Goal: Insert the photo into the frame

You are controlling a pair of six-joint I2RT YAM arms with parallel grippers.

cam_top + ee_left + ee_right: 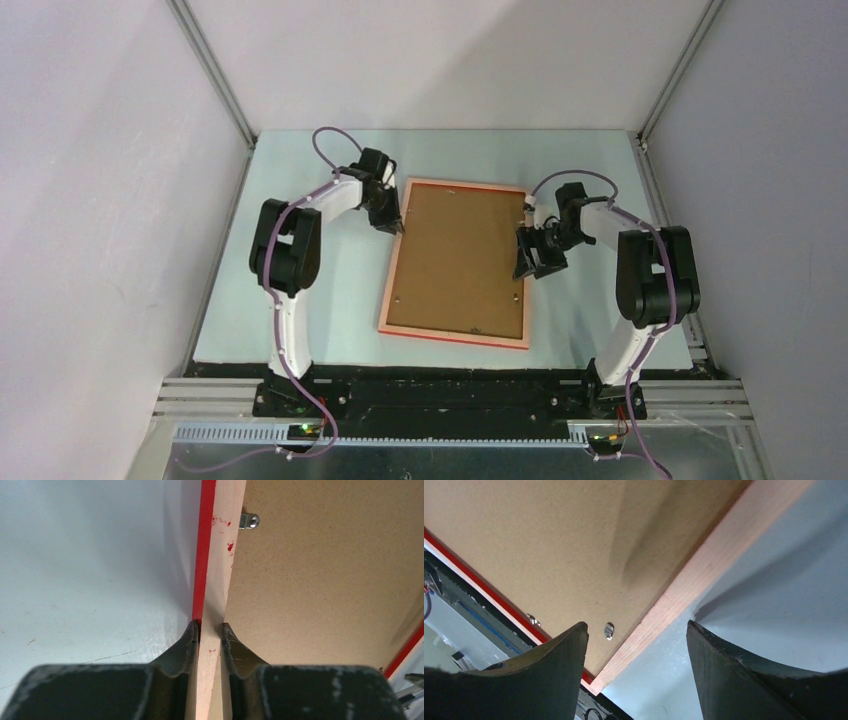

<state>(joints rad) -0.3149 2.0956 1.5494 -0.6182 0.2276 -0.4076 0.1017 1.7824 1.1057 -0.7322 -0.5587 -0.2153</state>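
Frame is lying face down on the pale table, with the brown backing board sitting in its recess. Left gripper is pinching the frame's left rail, one finger on the red outer edge and the other on the board side. Right gripper is hovering spread over the right rail, gripping nothing. The photo is showing in no view; whether it is lying beneath the board cannot be told. Judged step: handling the frame's back. The next move is likely calling for the right fingers to work a turn clip while the left is steadying the rail.
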